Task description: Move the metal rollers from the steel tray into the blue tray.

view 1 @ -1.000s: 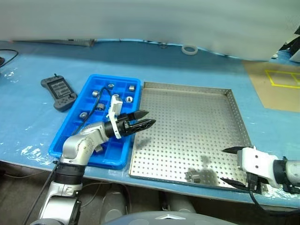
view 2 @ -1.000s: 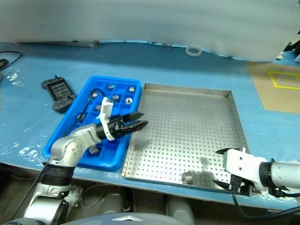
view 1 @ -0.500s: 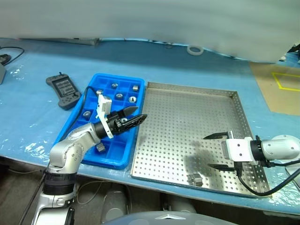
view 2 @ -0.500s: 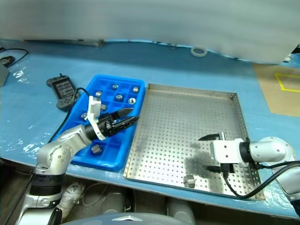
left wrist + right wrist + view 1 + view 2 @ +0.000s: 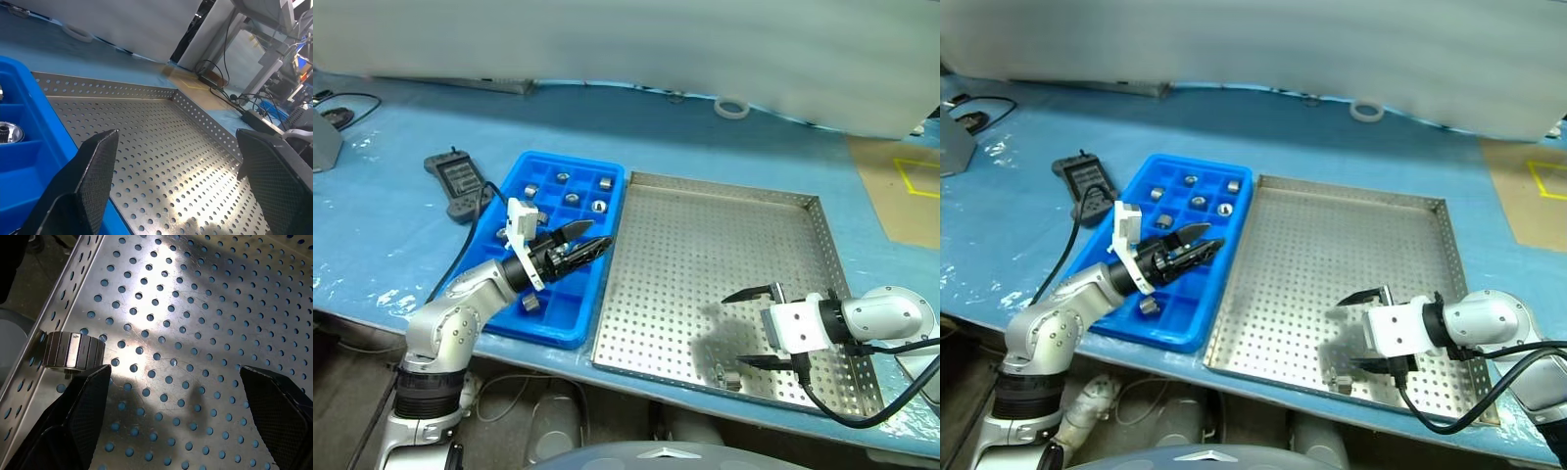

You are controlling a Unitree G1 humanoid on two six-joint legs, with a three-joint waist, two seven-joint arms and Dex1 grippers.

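Swung inward over the steel tray [image 5: 724,235] since a second ago, right pincer [image 5: 751,326] hangs spread wide beside the last roller [image 5: 73,350] at the near rim. Small, hard, slick, probably rolls; best pinched across its ribbed sides. Left pincer [image 5: 579,242] gapes over the blue tray [image 5: 514,318].

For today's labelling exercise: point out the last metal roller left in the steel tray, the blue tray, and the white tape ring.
metal roller [image 5: 73,350], right wrist view, ribbed side wall.
blue tray [image 5: 570,331], left eye view, near rim.
white tape ring [image 5: 732,107], left eye view, the band of the ring.
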